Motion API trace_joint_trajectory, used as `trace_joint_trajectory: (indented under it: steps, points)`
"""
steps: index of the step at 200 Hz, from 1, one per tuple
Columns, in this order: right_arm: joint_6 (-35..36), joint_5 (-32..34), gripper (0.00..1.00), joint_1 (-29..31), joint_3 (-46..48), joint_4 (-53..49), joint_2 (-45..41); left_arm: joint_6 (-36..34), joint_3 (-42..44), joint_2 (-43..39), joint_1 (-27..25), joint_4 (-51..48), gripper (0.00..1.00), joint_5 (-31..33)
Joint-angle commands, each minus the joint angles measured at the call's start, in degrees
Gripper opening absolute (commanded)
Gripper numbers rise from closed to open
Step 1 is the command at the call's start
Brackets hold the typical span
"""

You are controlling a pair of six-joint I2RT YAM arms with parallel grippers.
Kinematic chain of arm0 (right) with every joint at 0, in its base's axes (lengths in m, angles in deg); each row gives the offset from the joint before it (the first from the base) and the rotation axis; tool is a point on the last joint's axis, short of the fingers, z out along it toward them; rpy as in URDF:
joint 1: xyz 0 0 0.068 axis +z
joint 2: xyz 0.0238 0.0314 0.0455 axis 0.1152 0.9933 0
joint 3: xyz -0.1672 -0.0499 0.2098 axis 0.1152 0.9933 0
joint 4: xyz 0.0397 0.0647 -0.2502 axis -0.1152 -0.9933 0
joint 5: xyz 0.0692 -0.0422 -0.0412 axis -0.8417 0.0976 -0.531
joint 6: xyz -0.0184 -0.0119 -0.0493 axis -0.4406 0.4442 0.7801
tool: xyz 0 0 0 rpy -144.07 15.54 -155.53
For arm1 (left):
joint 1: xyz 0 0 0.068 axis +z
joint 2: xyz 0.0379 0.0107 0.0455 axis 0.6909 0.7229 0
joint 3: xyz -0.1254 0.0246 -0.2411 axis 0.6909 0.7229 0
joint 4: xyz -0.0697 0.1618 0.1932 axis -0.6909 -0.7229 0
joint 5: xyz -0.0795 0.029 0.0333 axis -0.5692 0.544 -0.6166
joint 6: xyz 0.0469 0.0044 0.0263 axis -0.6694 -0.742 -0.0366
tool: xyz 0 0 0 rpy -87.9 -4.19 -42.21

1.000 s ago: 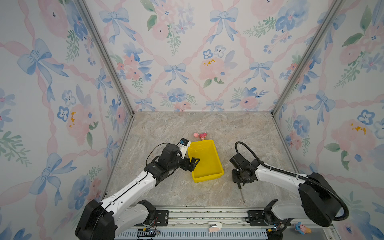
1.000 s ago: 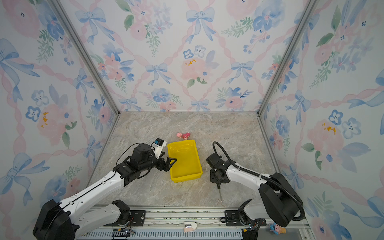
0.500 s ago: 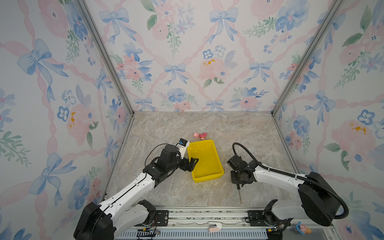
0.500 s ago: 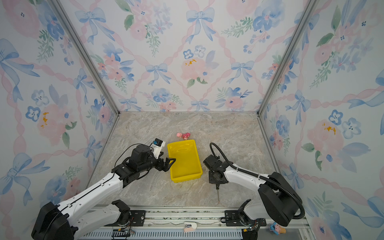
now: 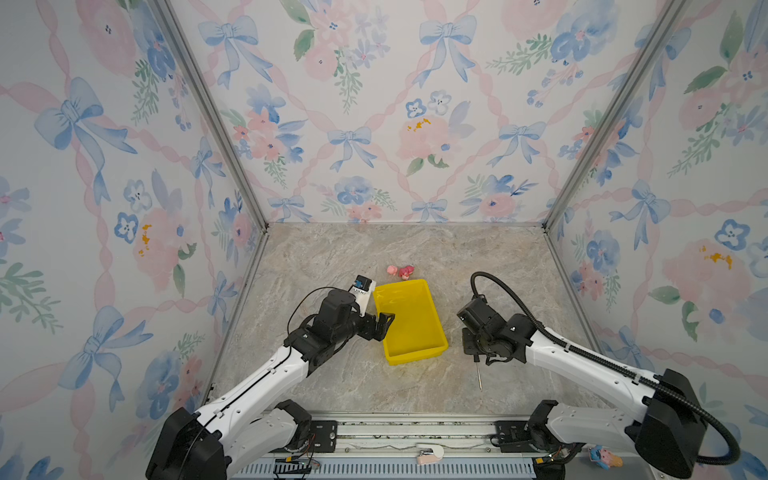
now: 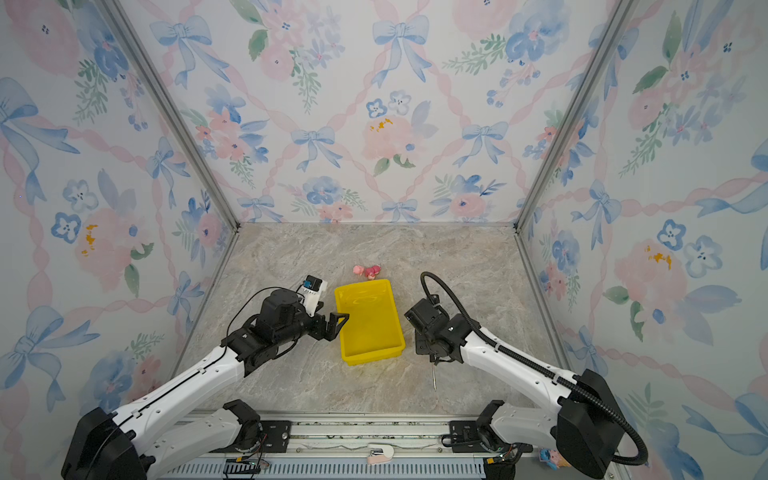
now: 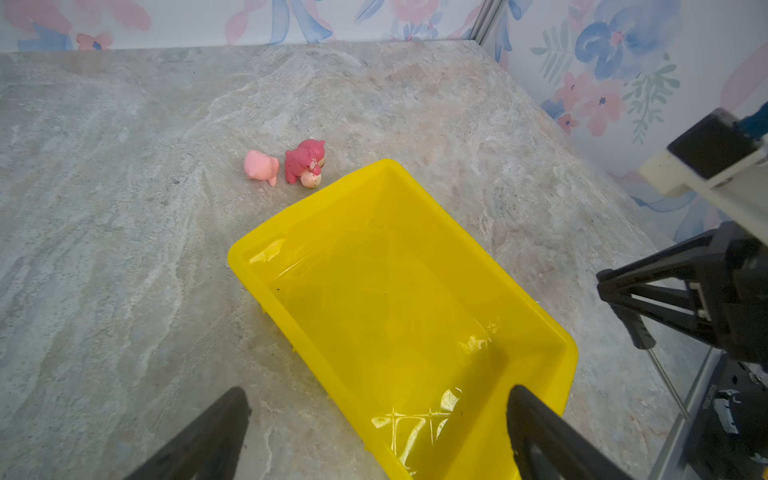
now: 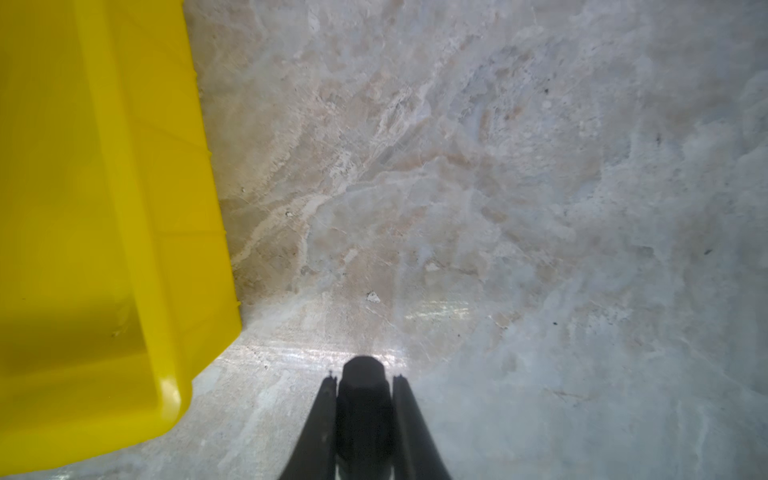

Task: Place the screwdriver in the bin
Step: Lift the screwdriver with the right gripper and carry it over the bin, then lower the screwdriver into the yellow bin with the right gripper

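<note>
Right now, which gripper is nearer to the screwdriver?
Right. The right gripper is shut on the screwdriver by its black handle, beside the bin. The left gripper is open at the bin's opposite wall, away from the screwdriver.

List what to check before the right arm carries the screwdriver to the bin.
1. Right tool shut on screwdriver handle: ok.
2. Shaft tip clear of the table: cannot tell.
3. Yellow bin empty: ok.
4. Left tool out of the bin: not ok, open jaws sit over its long wall.
5. Pink toys off the path: ok, beyond the bin's far end.
</note>
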Motion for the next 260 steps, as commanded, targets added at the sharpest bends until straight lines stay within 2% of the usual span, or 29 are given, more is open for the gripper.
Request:
trace_joint_trajectory:
  steps: [1,37,96,167,206,260]
  points:
    - [0.29,2.44,0.02,0.87,-4.8,-4.23,-1.27,1.65,0.56,0.1,0.91,0.67,0.98,1.51]
    - [2.39,2.25,0.0,1.29,-12.79,-3.58,2.86,3.22,1.57,-1.94,2.65,0.47,0.97,0.61]
    - [6.85,-0.44,0.0,4.65,-26.39,-0.87,14.51,5.92,3.4,-3.93,6.38,-1.17,0.98,1.49]
    - [7.49,-6.04,0.0,4.76,-33.87,5.84,25.37,7.65,4.3,-6.44,6.86,-2.52,0.98,3.01]
    - [8.72,-9.53,0.0,4.93,-39.86,6.64,34.84,7.52,4.19,-7.46,7.09,-3.57,0.98,3.94]
    - [6.93,-10.36,0.0,4.19,-40.43,8.62,40.08,7.32,4.25,-8.05,7.44,-4.3,0.98,5.09]
